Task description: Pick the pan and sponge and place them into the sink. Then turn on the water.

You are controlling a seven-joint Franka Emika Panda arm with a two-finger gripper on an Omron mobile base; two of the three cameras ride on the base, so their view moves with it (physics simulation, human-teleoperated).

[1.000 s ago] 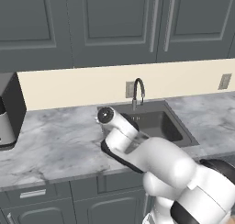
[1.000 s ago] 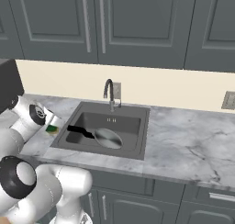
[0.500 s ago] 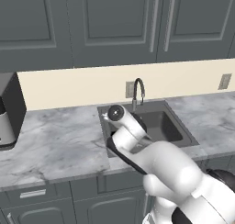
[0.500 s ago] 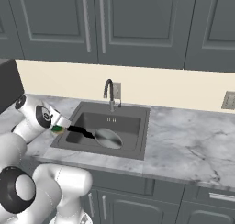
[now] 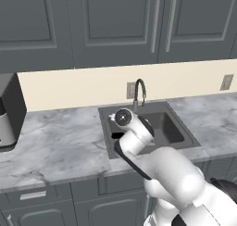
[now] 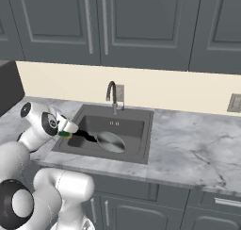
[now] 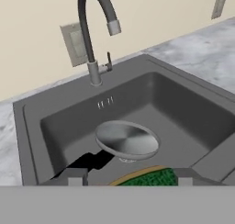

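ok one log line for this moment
pan: in sink | sponge: held by gripper over sink's edge | faucet: no water

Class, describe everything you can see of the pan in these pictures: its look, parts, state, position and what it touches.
The pan is small, round and shallow, shiny silver-grey like brushed metal, with a long, bent black handle. It lies inside the dark sink, its handle reaching toward the basin's left wall, in front of the faucet, where no water runs. It looks slightly tilted. Nothing grips it; the gripper hangs at the sink's left edge, with the sponge between its fingers.
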